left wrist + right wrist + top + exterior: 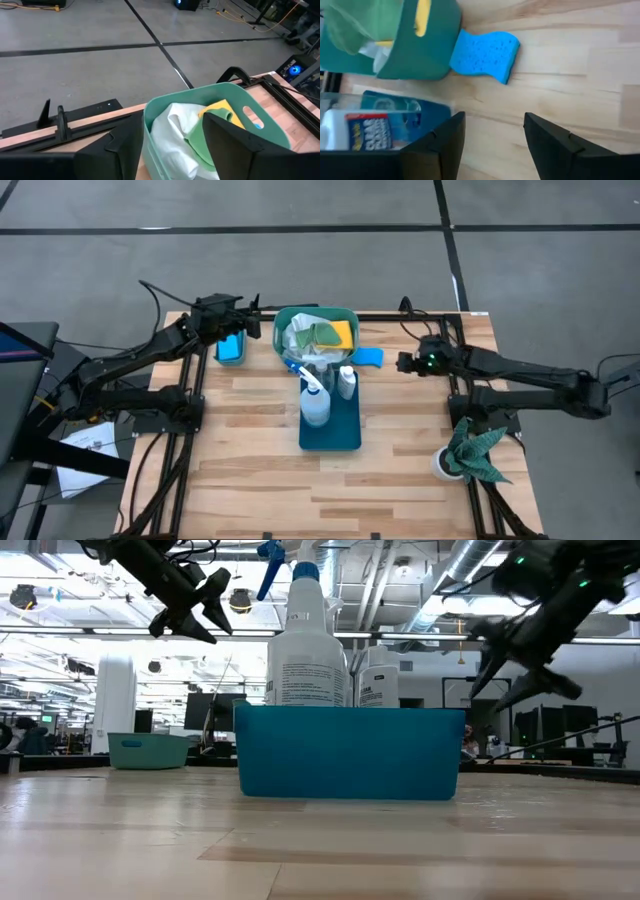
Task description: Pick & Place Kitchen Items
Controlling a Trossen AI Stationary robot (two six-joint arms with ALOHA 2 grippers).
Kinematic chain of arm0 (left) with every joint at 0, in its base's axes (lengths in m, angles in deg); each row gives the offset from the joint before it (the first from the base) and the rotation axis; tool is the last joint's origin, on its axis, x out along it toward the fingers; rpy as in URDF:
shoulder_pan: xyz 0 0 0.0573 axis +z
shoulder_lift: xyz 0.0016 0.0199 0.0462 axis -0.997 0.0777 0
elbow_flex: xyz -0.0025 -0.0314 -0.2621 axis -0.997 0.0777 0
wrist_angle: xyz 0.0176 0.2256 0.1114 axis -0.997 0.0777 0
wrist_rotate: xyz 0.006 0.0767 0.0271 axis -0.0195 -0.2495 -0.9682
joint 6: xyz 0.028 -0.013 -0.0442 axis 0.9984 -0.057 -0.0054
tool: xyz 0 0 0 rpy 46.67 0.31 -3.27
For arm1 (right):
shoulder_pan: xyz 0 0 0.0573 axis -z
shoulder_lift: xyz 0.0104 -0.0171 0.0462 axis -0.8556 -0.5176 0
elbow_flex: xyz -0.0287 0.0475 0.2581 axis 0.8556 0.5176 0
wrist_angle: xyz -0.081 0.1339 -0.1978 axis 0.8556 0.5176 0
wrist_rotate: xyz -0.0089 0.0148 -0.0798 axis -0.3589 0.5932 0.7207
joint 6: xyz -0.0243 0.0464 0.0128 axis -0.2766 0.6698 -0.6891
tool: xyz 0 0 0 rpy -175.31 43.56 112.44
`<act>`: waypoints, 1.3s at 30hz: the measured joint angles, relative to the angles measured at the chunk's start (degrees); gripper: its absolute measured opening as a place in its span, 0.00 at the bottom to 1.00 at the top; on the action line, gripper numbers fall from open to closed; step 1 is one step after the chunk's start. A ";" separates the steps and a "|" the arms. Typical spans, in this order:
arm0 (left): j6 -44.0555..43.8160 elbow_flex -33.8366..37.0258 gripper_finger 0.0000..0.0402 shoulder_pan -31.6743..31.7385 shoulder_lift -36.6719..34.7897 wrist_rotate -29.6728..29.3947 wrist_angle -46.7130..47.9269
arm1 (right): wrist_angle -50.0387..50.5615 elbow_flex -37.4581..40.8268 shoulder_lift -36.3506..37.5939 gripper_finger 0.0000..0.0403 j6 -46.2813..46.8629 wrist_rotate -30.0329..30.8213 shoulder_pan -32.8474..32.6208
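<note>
grey concrete floor [300,260] with dark seams — ceiling ducts [480,555], bright lights overhead.

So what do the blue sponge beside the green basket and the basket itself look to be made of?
The blue sponge looks like soft foam: matte, finely pitted surface, wavy edges. The green basket seems moulded plastic: smooth, slightly glossy walls with a cut-out handle slot.

Green basket [272,127] holding white cloth [172,132], light-green cloth [200,142] and yellow cloth [222,109], seen between two dark fingers [227,137].
</note>
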 joint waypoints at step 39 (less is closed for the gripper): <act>-1.27 0.02 0.48 -0.01 0.02 0.09 0.01 | -30.32 -0.15 -38.01 0.44 -6.47 -16.76 15.65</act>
